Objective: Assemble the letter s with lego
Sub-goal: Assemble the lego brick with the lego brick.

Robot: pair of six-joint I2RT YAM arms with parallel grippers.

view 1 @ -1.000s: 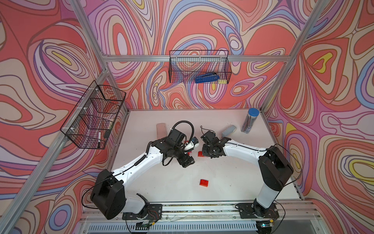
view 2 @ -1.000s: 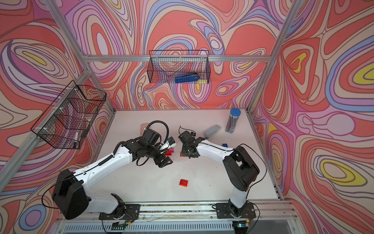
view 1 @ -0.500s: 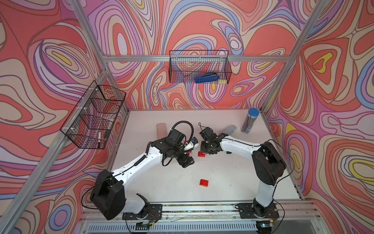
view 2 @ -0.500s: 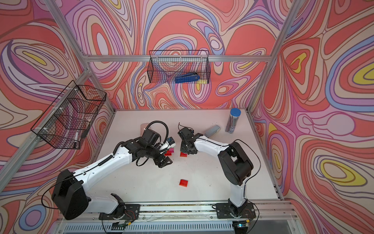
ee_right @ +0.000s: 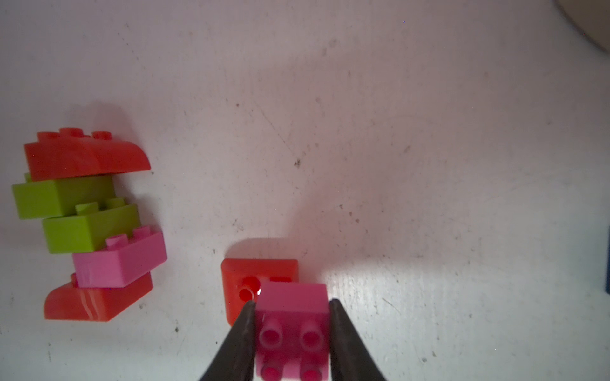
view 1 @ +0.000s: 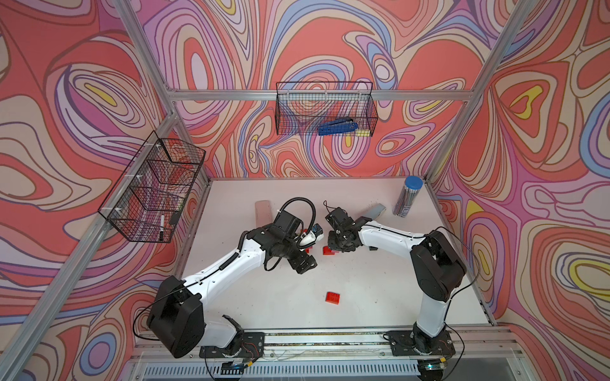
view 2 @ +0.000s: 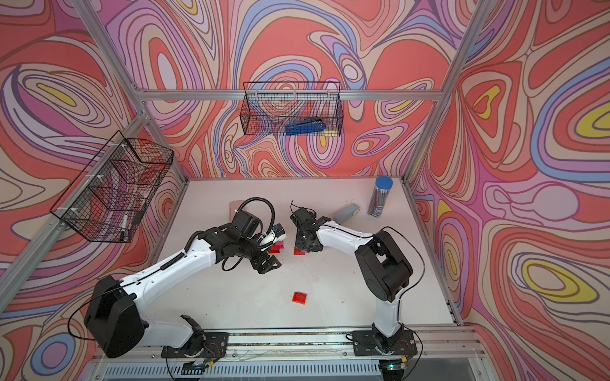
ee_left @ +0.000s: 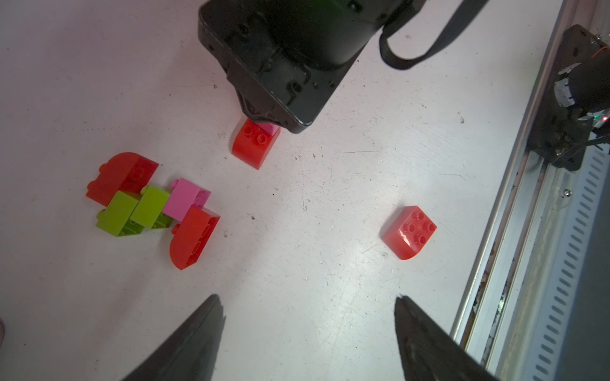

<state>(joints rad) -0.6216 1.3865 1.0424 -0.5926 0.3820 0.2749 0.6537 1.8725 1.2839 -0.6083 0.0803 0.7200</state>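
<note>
My right gripper [ee_right: 292,305] is shut on a pink lego brick [ee_right: 292,316], its studs facing the wrist camera. The pink brick sits over part of the studded top of a red curved brick [ee_right: 237,280] on the table; I cannot tell if they are pressed together. A joined row of red, green, green, pink and red bricks [ee_left: 148,204] lies flat nearby. My left gripper [ee_left: 307,298] hangs open over bare table, holding nothing. A loose red brick [view 1: 332,297] lies nearer the front, also in the left wrist view [ee_left: 409,231].
A pale blue-grey stapler [view 1: 376,211], a blue-lidded tube [view 1: 407,198] and a pink case [view 1: 263,211] lie towards the back of the table. Wire baskets hang on the left wall [view 1: 152,188] and back wall [view 1: 325,109]. A metal rail [view 1: 330,333] runs along the front.
The right arm's elbow has swung a little to the left, while its gripper stays by the red brick with the pink brick in it. The left arm has not moved.
</note>
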